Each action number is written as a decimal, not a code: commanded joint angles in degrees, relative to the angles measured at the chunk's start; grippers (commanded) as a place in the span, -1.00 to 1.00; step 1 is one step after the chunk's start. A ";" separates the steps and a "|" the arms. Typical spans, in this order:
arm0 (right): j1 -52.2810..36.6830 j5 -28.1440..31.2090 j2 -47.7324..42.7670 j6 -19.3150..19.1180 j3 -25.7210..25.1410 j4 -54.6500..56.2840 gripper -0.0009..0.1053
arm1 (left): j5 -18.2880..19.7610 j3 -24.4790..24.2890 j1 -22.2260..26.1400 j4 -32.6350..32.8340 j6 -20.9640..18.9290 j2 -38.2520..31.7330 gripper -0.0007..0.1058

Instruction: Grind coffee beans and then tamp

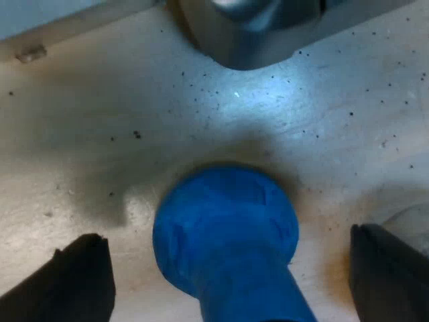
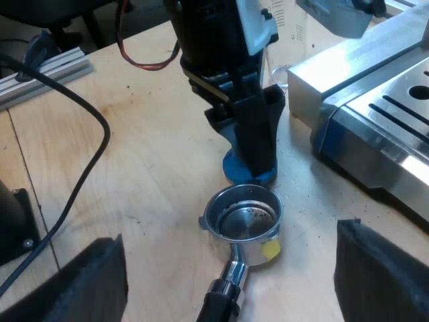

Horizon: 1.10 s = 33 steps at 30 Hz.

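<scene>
A blue tamper stands on the pale wooden table, and my left gripper is open around it. Its black fingers stand wide on either side and do not touch it. In the right wrist view the left gripper reaches down over the tamper's blue base. Close beside the tamper lies the metal holder, its basket facing up and its dark handle pointing toward my right gripper. That gripper hangs open above the holder and holds nothing.
The espresso machine with its slotted drip tray stands close to the tamper and holder. A measuring glass sits behind the left arm. A black cable runs across the table. A rounded metal part lies just beyond the tamper. Dark specks dot the wood.
</scene>
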 commanded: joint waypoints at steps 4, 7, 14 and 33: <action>0.18 -0.06 -0.13 -0.09 -0.20 -0.86 0.25 | -0.43 -0.12 -0.26 -0.74 -0.35 0.21 0.37; 0.18 -0.06 -0.13 -0.09 -0.20 -0.86 0.25 | -0.67 -0.12 -0.26 -0.74 -0.35 0.21 0.15; 0.18 -0.06 -0.13 -0.09 -0.20 -0.74 0.25 | -0.87 -0.12 -0.26 0.22 0.24 0.21 -0.68; 0.18 -0.06 -0.13 -0.09 -0.20 -0.67 0.25 | -6.20 -0.12 -0.26 3.74 2.49 -14.87 -0.98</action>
